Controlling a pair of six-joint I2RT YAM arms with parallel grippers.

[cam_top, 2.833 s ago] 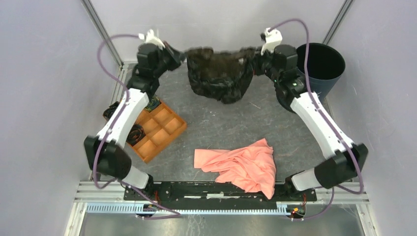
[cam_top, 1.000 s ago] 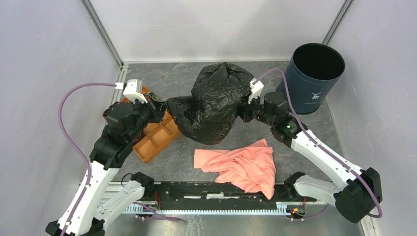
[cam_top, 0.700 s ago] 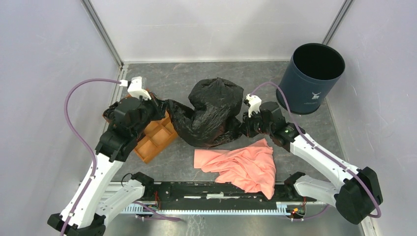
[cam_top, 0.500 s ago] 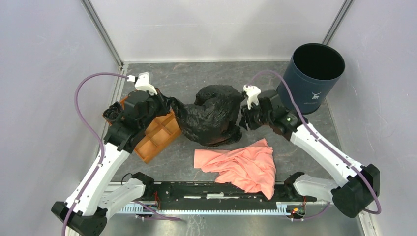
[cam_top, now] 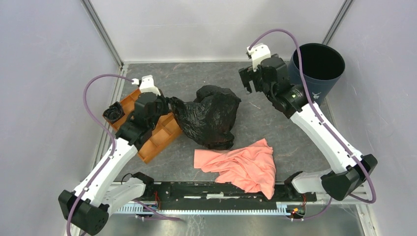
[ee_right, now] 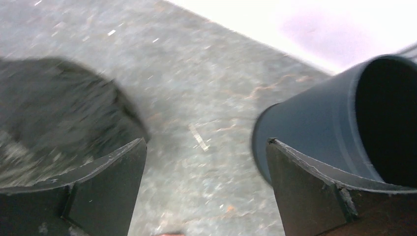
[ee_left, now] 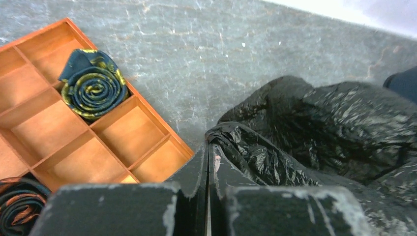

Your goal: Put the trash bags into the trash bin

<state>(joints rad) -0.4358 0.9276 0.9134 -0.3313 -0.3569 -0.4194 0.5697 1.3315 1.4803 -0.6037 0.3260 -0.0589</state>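
The black, wrinkled trash bag (cam_top: 211, 115) lies crumpled in a heap on the grey table near the middle. My left gripper (cam_top: 169, 104) is at its left edge, shut on a fold of the film; the left wrist view shows the trash bag (ee_left: 314, 128) pinched at the tips of the left gripper (ee_left: 209, 143). My right gripper (cam_top: 250, 81) hangs open and empty behind and to the right of the heap, just left of the navy trash bin (cam_top: 319, 64). In the blurred right wrist view, the right gripper (ee_right: 206, 147) stands wide, with the trash bin (ee_right: 319, 123) to its right and the trash bag (ee_right: 54, 113) to its left.
An orange compartmented tray (cam_top: 157, 130) sits under my left arm, with a rolled tie (ee_left: 93, 86) in one compartment. A salmon-pink cloth (cam_top: 241, 164) lies in front of the bag. Walls close off the back and both sides.
My right gripper opened, let go of the bag and moved back toward the bin. The bag slumped into a lower heap. My left gripper kept its grip and moved down and toward the front.
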